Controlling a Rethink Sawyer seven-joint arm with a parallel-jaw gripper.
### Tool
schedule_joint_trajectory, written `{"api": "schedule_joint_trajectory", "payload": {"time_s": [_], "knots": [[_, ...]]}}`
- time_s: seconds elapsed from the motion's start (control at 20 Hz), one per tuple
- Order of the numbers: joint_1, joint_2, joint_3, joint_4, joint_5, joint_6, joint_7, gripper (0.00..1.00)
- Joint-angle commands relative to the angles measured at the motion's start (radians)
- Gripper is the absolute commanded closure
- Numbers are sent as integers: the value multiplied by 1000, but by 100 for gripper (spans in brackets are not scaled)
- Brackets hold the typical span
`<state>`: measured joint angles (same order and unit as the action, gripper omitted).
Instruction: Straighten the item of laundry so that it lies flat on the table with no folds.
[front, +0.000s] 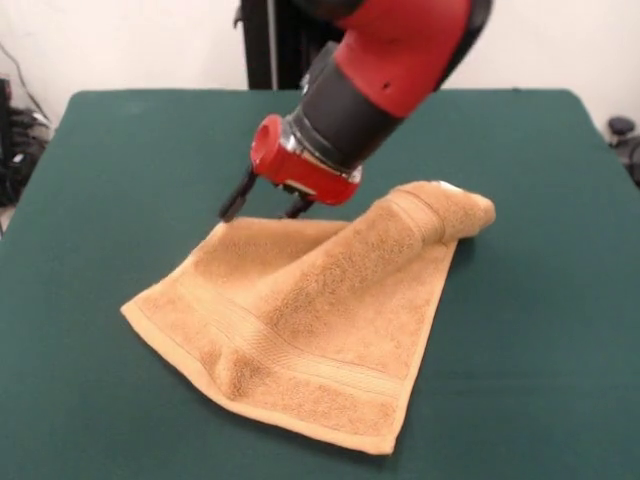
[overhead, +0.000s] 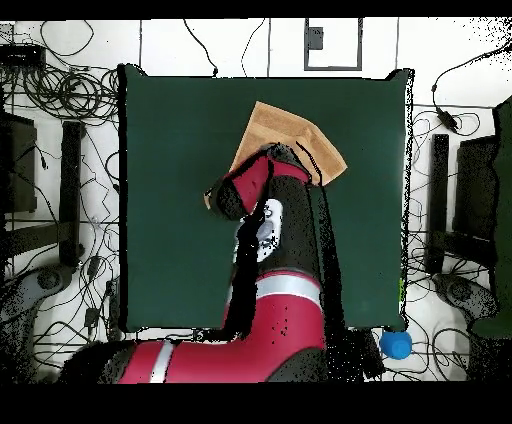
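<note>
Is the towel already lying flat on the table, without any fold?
No, in the front view the towel has a corner folded over into a raised roll at its right side, near the gripper.

Overhead: arm (overhead: 275, 240) hides pincer and towel's (overhead: 280, 135) near part; front: arm's upper part cut off

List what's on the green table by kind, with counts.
Towel, orange-tan, partly folded: 1
Robot gripper, fingers open at the towel's far edge: 1
Table, green: 1
Total: 3
</note>
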<state>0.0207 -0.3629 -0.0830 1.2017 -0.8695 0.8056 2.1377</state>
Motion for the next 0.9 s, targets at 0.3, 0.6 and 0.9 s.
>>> {"api": "schedule_joint_trajectory", "payload": {"time_s": [0.3, 0.6, 0.9], "knots": [[-4, -41, -139, -88, -2, -128, 408, 0], [-29, -52, -126, -61, 41, -165, 387, 0], [-153, -95, 6, -5, 188, -150, 191, 0]]}}
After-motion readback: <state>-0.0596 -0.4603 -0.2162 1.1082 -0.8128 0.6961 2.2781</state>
